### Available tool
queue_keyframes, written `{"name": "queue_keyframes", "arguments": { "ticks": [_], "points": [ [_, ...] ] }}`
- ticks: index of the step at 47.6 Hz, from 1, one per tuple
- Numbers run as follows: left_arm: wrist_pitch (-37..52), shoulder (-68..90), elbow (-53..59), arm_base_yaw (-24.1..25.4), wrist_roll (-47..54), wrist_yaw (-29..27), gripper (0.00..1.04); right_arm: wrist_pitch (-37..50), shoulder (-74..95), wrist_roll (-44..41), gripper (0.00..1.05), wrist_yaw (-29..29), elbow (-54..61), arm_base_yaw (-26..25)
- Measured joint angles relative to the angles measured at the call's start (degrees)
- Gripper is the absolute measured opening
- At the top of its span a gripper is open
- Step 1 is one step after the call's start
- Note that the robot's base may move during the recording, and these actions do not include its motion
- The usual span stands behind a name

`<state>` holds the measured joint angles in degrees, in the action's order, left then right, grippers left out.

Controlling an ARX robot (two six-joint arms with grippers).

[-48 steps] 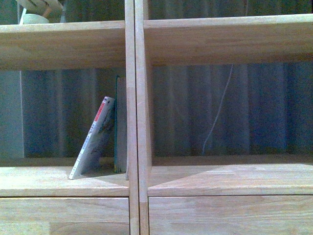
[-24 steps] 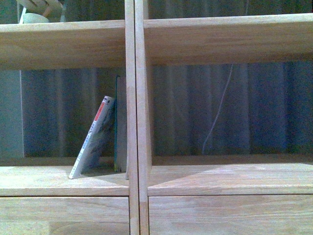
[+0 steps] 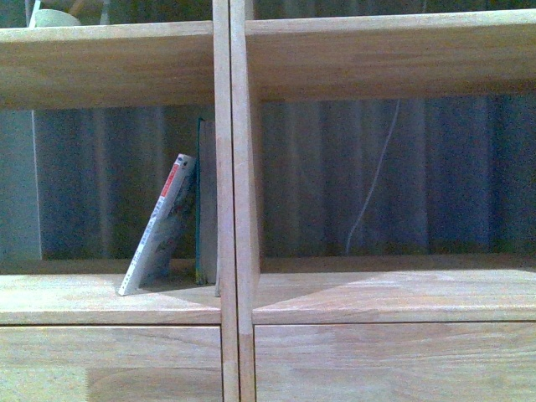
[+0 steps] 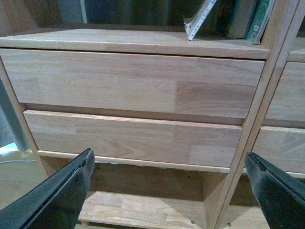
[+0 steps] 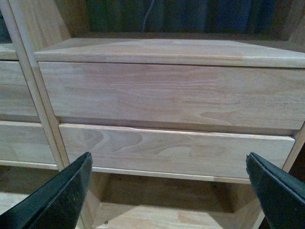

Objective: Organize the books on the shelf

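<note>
Light-wood bookcase [image 3: 230,209], white paperback [image 3: 159,230] leaning on green-edged book [image 3: 201,201] at left compartment's right edge, grey curtain [image 3: 402,176] behind, left end effector [image 4: 169,188] and right end effector [image 5: 169,188] spread wide, empty, facing drawer fronts [image 4: 133,86].

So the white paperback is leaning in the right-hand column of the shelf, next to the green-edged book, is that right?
Not quite. The white paperback leans in the left-hand column of the shelf, beside the green-edged book that stands against the central divider. The front view shows this; the right-hand compartment holds no books.

Light-wood shelf [image 3: 226,209], white paperback [image 3: 159,239] with red spine mark, green-edged book [image 3: 201,205].
</note>
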<state>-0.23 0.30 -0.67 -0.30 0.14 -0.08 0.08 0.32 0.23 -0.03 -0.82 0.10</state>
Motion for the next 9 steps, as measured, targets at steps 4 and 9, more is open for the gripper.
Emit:
{"name": "queue_keyframes", "arguments": {
  "ticks": [4,9],
  "points": [
    [0.00,0.02,0.00,0.00,-0.02,0.00,0.97,0.00,0.00,0.00,0.98,-0.02,0.00,0.00],
    [0.00,0.02,0.00,0.00,0.00,0.00,0.97,0.02,0.00,0.00,0.98,0.00,0.00,0.00]
  ]
}}
